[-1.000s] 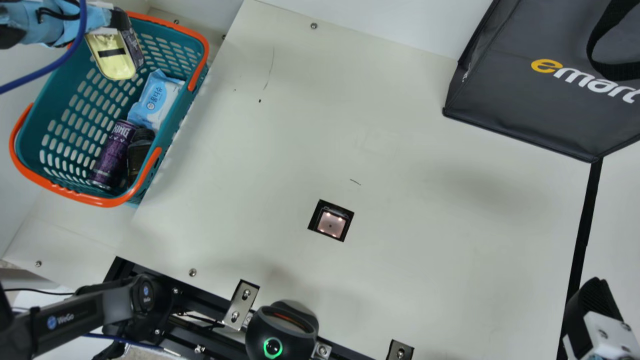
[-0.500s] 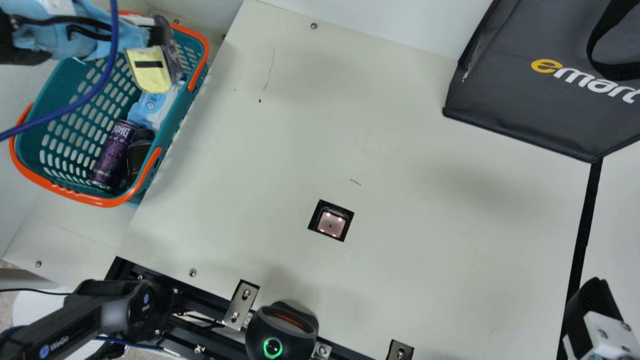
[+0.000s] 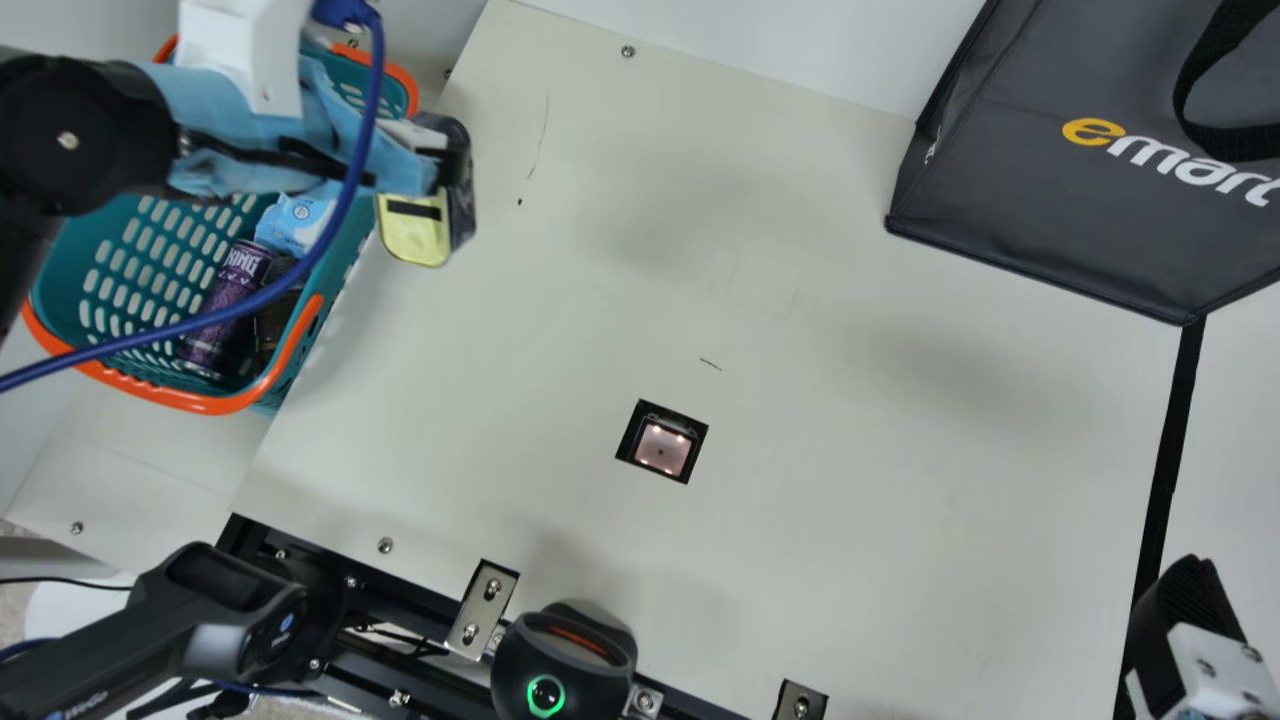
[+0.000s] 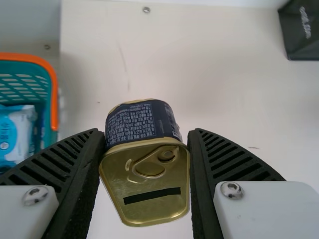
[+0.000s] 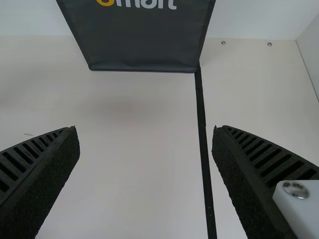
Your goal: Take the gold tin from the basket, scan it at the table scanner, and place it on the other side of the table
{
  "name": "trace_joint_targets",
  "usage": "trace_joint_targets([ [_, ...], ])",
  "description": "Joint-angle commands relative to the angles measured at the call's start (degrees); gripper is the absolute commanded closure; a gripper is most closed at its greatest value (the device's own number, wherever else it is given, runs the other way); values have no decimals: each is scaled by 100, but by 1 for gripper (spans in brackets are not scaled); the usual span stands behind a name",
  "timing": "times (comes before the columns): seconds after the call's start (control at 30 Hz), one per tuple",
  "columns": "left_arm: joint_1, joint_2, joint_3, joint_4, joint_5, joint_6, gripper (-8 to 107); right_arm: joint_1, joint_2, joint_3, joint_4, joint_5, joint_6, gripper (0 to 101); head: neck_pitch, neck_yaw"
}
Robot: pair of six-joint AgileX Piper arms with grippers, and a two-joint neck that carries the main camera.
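Note:
In the main view my left gripper point(image 3: 445, 170) is just past the basket's right rim, above the table's left part, holding the gold tin point(image 3: 414, 232). The left wrist view has the tin point(image 4: 144, 184) pinched between both ribbed fingers of my left gripper point(image 4: 144, 164), its gold pull-tab end with a black bar facing the camera. The table scanner point(image 3: 662, 446) glows in its square cut-out. At the lower right of the main view is my right gripper point(image 3: 1190, 600); in the right wrist view the gripper point(image 5: 145, 149) has its fingers wide apart, nothing between them.
The teal basket point(image 3: 180, 403) with orange rim stands at the left, with blue wipes point(image 3: 292, 225), a purple can point(image 3: 228, 310) and a dark jar inside. A dark grey bag point(image 3: 1050, 200) stands at the back right. A black scanner device point(image 3: 563, 665) sits at the near edge.
My left arm has moved right and toward the near side, carrying the tin from above the basket to above the table. My right gripper has kept still.

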Motion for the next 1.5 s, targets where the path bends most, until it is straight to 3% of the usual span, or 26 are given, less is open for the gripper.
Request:
trace_joint_targets([
  [0.0,-368,17,14,50,34,-203,107,0,0,0,0,0,0,6,-157,14],
  [0.73,-2171,663,56,170,654,-1283,107,0,0,0,0,0,0,6,-157,14],
  [1.47,-2810,1883,-134,-323,840,-1471,107,0,0,0,0,1,0,6,-157,14],
])
